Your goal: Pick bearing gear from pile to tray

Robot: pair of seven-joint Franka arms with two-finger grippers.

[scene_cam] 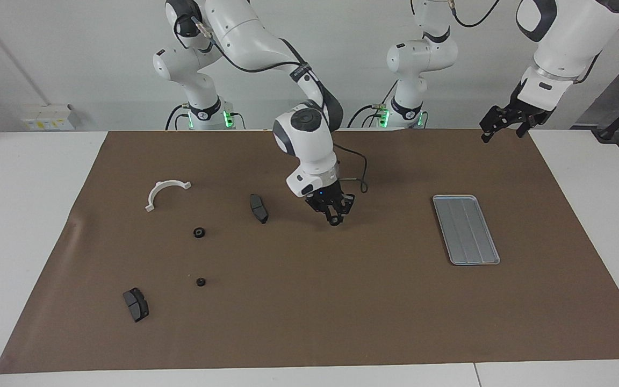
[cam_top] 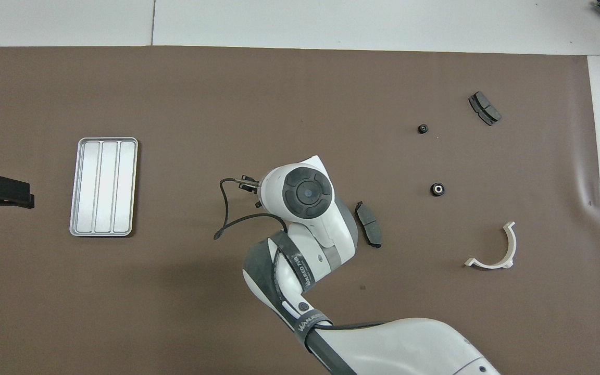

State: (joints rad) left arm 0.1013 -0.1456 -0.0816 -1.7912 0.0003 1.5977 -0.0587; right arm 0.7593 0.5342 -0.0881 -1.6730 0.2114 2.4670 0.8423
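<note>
The right gripper hung over the mat between pile and tray, fingers narrow, grip unclear; left gripper waited, fingers wide.

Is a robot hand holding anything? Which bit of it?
It cannot be told: something small and dark may sit at the tip of the right gripper, over the mat. The left gripper is empty.

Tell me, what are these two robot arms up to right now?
The right gripper is up over the brown mat, between the scattered parts and the tray, fingers nearly closed; whether it carries anything cannot be seen. Two small black gears lie on the mat, and the tray holds nothing. The left gripper waits, open, near the tray's end.
</note>
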